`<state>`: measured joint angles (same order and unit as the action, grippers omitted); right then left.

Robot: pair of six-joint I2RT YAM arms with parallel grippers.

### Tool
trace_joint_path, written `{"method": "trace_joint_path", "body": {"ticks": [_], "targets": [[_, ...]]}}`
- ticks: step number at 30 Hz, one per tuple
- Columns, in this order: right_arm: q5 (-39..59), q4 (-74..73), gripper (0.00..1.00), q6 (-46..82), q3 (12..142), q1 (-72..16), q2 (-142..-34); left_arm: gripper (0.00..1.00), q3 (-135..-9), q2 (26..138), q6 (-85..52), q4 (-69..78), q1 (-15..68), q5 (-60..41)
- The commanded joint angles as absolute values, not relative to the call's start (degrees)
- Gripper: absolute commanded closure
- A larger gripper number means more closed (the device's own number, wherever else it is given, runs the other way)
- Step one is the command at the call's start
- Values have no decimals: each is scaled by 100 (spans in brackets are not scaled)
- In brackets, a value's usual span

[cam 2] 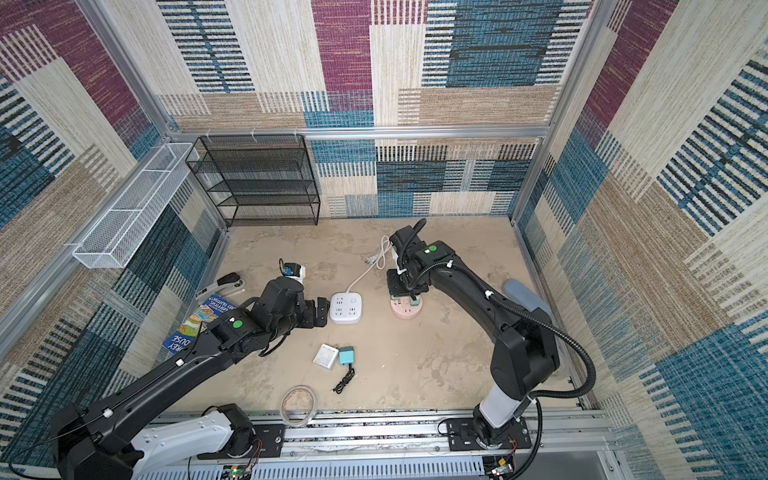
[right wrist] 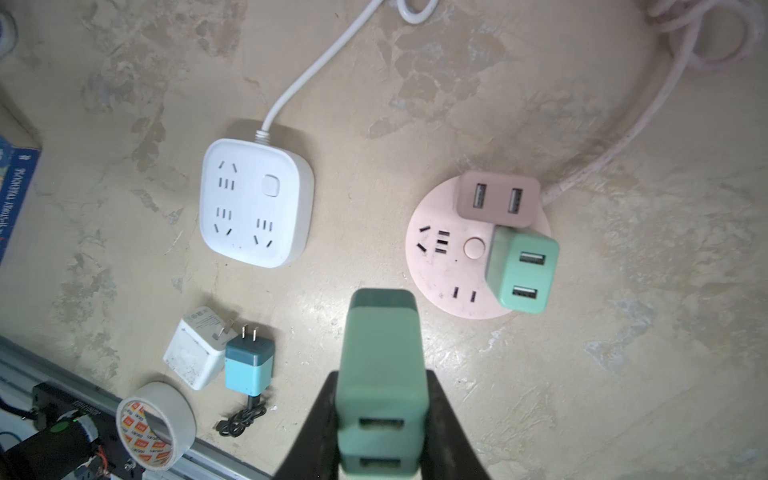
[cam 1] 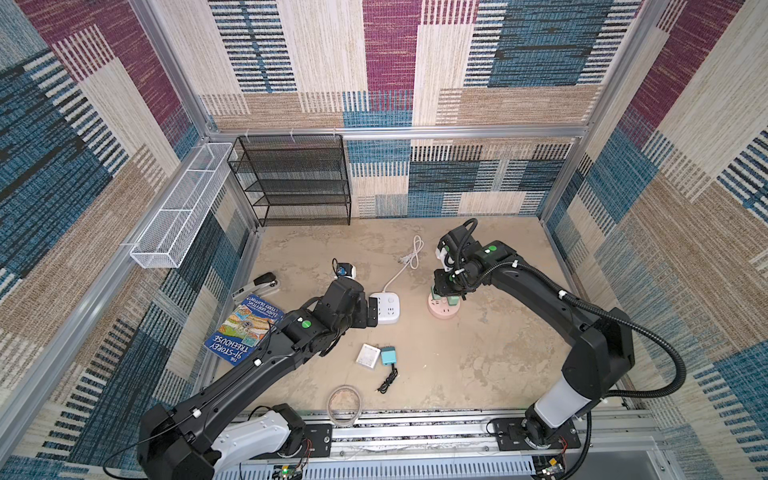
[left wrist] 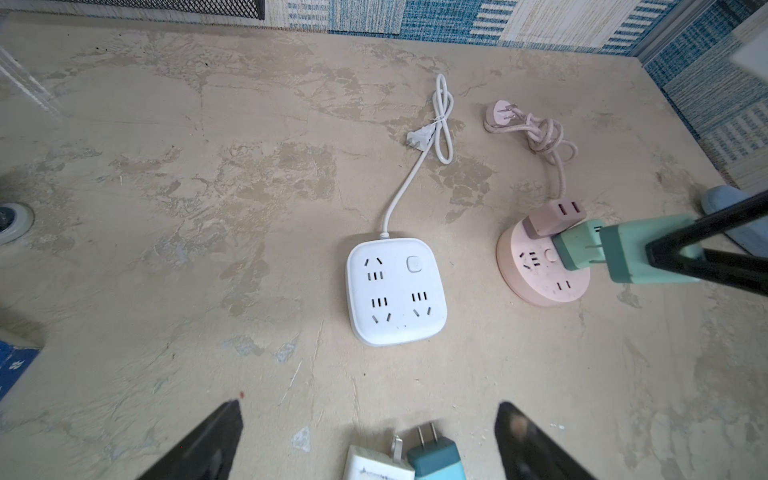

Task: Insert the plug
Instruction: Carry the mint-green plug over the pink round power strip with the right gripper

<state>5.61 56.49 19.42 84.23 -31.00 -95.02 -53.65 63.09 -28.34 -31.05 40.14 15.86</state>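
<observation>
Clamped in the right gripper [right wrist: 382,384], the green charger [right wrist: 380,332] should be squared over the pink socket [right wrist: 434,282] before being pressed straight down.

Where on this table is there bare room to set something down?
Bare patches: between the black mesh shelf and the square white power strip; and front right, between the round pink power strip and the silver front rail. Crowded: front middle, with the white cube charger, blue charger and tape roll; left edge, with the blue book and stapler.
</observation>
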Motion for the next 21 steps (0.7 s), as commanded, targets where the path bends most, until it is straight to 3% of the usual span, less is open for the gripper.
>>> {"method": "trace_joint_path", "body": {"ticks": [1, 21], "targets": [[466, 5564, 100, 1824, 8359, -3103, -9600, 0, -5308, 6335, -2950, -2906, 4003, 1382], [98, 5504, 100, 1745, 8402, -3089, -10140, 0, -5195, 6418, -2962, -2771, 3979, 1301]]}}
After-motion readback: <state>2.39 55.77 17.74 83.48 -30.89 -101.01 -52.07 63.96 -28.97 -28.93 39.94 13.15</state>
